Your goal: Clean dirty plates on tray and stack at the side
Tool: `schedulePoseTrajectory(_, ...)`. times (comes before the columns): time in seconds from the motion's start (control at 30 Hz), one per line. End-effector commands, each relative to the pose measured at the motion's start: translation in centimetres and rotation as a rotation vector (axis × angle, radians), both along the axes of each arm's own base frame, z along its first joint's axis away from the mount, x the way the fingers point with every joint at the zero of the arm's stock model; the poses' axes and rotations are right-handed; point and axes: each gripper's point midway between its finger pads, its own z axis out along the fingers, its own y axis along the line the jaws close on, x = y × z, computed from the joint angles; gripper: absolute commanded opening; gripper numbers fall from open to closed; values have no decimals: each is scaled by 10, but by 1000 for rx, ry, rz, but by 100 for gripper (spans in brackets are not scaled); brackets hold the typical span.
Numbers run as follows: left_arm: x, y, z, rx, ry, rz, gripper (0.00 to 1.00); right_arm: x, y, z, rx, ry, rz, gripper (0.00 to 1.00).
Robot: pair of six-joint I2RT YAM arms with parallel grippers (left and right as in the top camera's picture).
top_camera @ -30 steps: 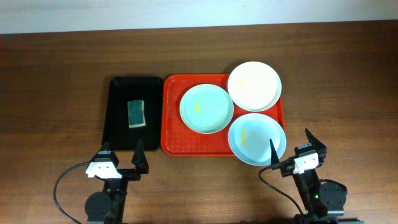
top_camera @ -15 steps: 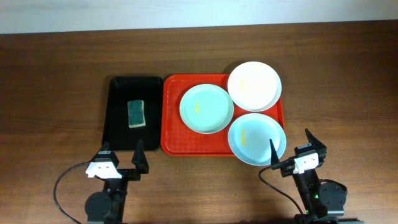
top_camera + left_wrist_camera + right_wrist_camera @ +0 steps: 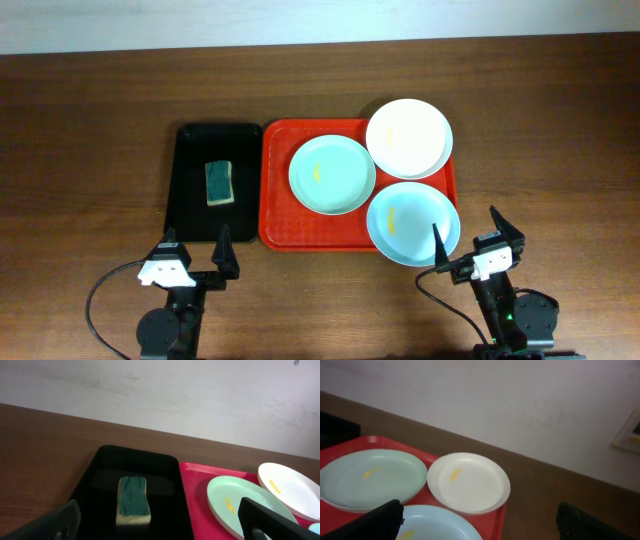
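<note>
Overhead: the mint plate (image 3: 332,174), white plate (image 3: 409,137) and blue plate (image 3: 413,222) crowd the red tray (image 3: 275,215) at centre; the left claw (image 3: 197,235) and right claw (image 3: 465,222) hang spread and empty near the bottom edge. Left wrist: the sponge (image 3: 133,501) lies in the black tray (image 3: 100,482), nothing blocking it. Right wrist: the plates sit rim against rim, so lifting one may drag a neighbour off the tray

A brown wooden table (image 3: 90,150) is stretching ahead of the left gripper (image 3: 196,232) and right gripper (image 3: 464,220), meeting a plain whitish wall (image 3: 200,395).
</note>
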Motion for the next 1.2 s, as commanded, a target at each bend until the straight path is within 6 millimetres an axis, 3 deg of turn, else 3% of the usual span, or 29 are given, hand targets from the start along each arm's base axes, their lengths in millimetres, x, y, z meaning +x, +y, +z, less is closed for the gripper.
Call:
schedulePoseTrajectory(0.0, 0, -4, -2, 19, 6, -24, 99, -2, 9, -2, 13, 6, 56, 99)
schedulePoseTrajectory(0.1, 0, -4, -2, 19, 6, -24, 99, -3, 14, 11, 11, -46, 84, 98)
schedulePoseTrajectory(0.23, 0, -4, -2, 19, 6, -24, 99, -5, 11, 27, 195, -36, 73, 98)
schedulePoseTrajectory(0.4, 0, -4, -2, 19, 6, -24, 99, -13, 12, 75, 229, -81, 81, 98)
schedulePoseTrajectory(0.53, 0, -4, -2, 19, 6, -24, 99, -14, 13, 121, 234, -17, 79, 99)
schedulePoseTrajectory(0.67, 0, -4, -2, 19, 6, -24, 99, 1, 28, 170, 249, 135, 161, 98)
schedulePoseTrajectory(0.8, 0, -4, -2, 19, 6, -24, 99, 25, 39, 192, 268, 248, 234, 98)
schedulePoseTrajectory(0.97, 0, -4, -2, 19, 6, -24, 99, 59, 50, 198, 287, 313, 314, 99)
schedulePoseTrajectory(1.1, 0, -4, -2, 19, 6, -24, 99, 79, 53, 174, 310, 400, 333, 98)
schedulePoseTrajectory(1.17, 0, -4, -2, 19, 6, -24, 99, 81, 67, 159, 343, 477, 431, 98)
